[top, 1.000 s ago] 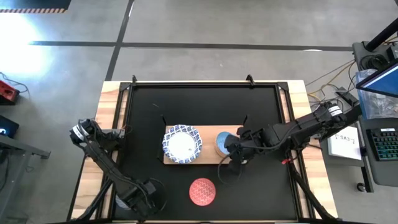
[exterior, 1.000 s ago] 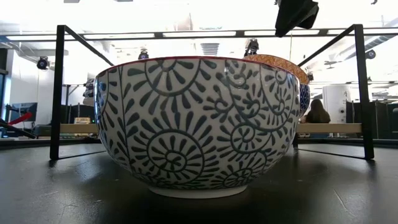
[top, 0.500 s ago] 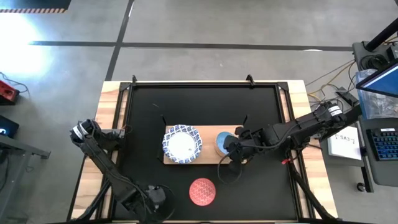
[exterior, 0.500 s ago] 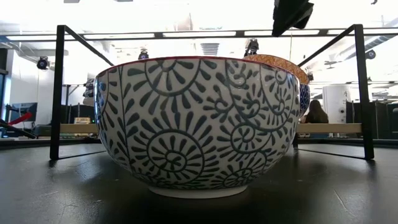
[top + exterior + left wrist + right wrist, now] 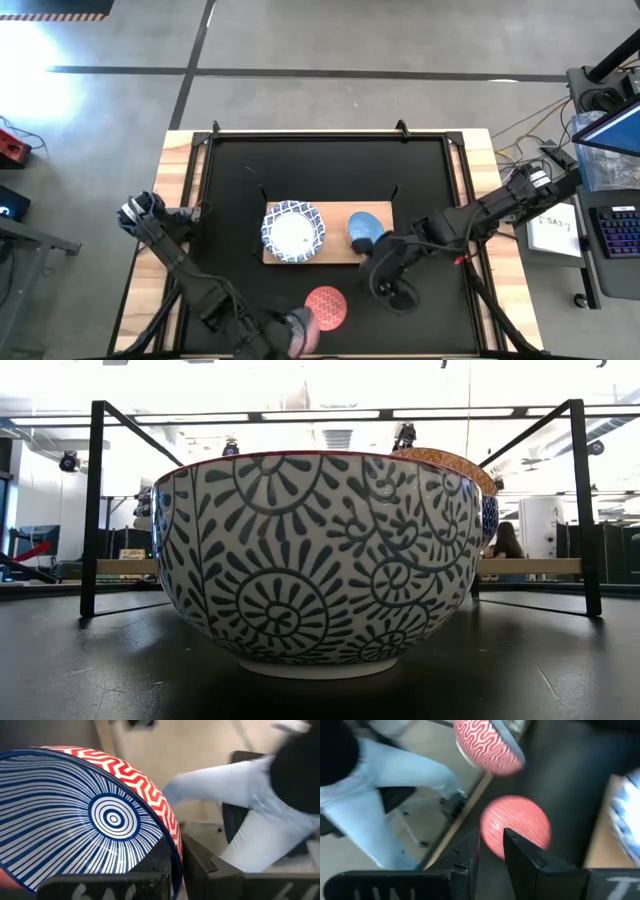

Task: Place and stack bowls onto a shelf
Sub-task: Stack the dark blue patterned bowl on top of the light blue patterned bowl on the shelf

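Your left gripper (image 5: 290, 333) clamped on a striped bowl's (image 5: 85, 820) rim just beside the red bowl (image 5: 326, 306), your right gripper (image 5: 395, 290) part-open, empty, near that red bowl.

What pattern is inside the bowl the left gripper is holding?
Blue and white lines radiating from concentric rings; the bowl has a red zigzag outside. Clearest in the left wrist view.

High view looks straight down; low view sits level, nearly against the swirl-patterned bowl (image 5: 320, 560).

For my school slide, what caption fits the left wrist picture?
Left gripper shut on the rim of a bowl with blue stripes inside, red zigzags outside.
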### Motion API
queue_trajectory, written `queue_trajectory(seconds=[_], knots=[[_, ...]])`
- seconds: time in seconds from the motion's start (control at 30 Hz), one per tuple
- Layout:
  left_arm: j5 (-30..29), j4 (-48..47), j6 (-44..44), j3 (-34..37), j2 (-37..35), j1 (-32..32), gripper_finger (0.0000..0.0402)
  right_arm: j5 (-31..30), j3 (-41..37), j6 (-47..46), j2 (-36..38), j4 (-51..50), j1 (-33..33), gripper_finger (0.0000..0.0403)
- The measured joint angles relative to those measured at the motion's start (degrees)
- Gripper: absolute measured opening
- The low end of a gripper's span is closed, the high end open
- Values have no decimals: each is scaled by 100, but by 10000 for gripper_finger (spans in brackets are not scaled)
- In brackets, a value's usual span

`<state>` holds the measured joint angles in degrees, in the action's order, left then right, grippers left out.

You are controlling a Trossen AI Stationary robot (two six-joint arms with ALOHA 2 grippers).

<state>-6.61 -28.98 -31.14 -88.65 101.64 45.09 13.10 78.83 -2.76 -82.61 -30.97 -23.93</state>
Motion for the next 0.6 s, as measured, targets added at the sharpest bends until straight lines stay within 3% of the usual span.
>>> queue_trajectory(seconds=[0.2, 0.37, 0.6], knots=[[990, 983, 2301, -206, 117, -317, 5, 671, 0, 557, 0, 439, -230, 77], [1605, 1039, 3143, -224, 137, -607, 5, 704, 0, 636, 0, 912, -335, 77], [1832, 1083, 4229, -224, 137, -923, 5, 677, 0, 853, 0, 1184, -355, 77]])
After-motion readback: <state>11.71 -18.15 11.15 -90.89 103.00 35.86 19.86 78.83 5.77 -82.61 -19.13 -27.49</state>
